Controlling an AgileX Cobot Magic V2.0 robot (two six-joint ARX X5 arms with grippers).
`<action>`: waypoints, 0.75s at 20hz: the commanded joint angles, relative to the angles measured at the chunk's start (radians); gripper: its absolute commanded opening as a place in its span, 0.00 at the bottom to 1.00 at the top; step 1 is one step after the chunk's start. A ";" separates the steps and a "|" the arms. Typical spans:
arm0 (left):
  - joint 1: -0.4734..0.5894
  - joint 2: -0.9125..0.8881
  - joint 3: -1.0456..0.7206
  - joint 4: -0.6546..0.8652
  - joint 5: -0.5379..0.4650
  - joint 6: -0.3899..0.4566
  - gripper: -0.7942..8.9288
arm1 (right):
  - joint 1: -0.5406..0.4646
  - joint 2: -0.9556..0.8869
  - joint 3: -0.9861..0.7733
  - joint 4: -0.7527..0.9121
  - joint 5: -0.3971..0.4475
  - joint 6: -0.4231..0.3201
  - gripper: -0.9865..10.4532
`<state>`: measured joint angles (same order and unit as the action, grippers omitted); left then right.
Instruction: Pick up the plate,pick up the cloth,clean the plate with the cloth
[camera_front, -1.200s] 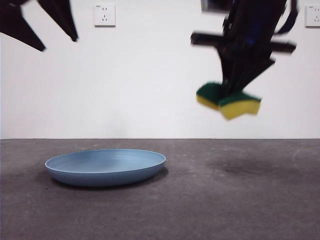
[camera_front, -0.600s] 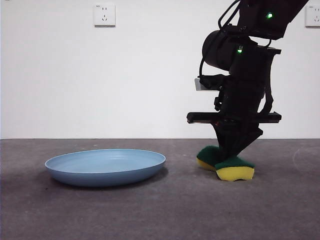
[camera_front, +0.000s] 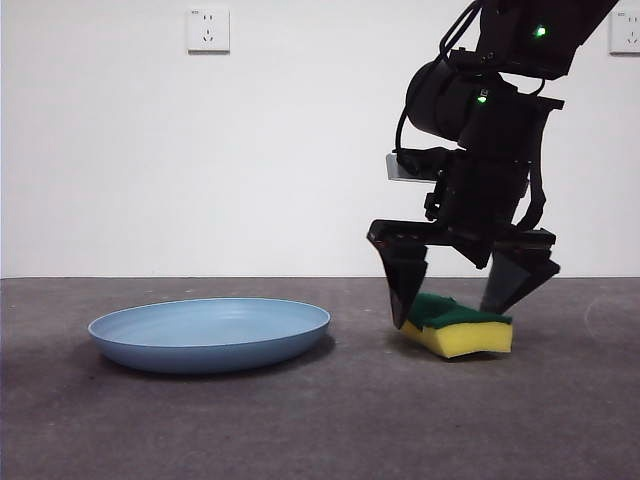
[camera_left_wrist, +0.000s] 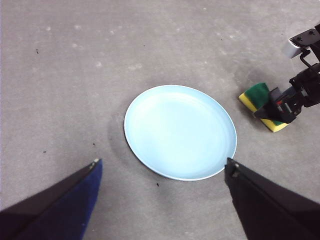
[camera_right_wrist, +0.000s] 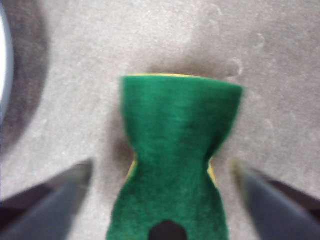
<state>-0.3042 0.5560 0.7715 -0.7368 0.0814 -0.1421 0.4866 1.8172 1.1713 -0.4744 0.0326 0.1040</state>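
Note:
The light-blue plate (camera_front: 210, 335) lies flat on the grey table, left of centre; the left wrist view looks down on the plate (camera_left_wrist: 180, 131) from high above. My left gripper (camera_left_wrist: 162, 162) hangs open out of the front view, holding nothing. The cloth, a yellow sponge with a green top (camera_front: 458, 328), rests on the table to the right of the plate. My right gripper (camera_front: 448, 312) stands open astride it, one jaw on each side, not touching the cloth (camera_right_wrist: 177, 130). In the left wrist view the cloth (camera_left_wrist: 259, 95) shows under the right gripper (camera_left_wrist: 285, 102).
A white wall stands behind the table with one socket (camera_front: 208, 30) at upper left and another (camera_front: 625, 30) at the upper right edge. Bare grey tabletop (camera_front: 320, 430) runs along the front.
The right gripper came down with the cloth, set it on the table and opened its jaws. The left gripper's tips left the front view's top left corner.

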 joint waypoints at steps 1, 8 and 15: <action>-0.004 -0.002 -0.008 0.002 -0.003 0.008 0.50 | 0.002 0.010 -0.007 0.001 -0.001 -0.008 0.61; -0.004 -0.002 -0.008 0.019 -0.006 0.017 0.50 | 0.006 -0.106 -0.007 -0.011 -0.006 -0.006 0.61; -0.004 0.063 -0.008 0.098 -0.002 0.041 0.46 | 0.008 -0.435 -0.007 -0.183 -0.008 0.003 0.16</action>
<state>-0.3042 0.6209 0.7715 -0.6491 0.0803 -0.1127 0.4911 1.3849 1.1702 -0.6617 0.0257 0.1020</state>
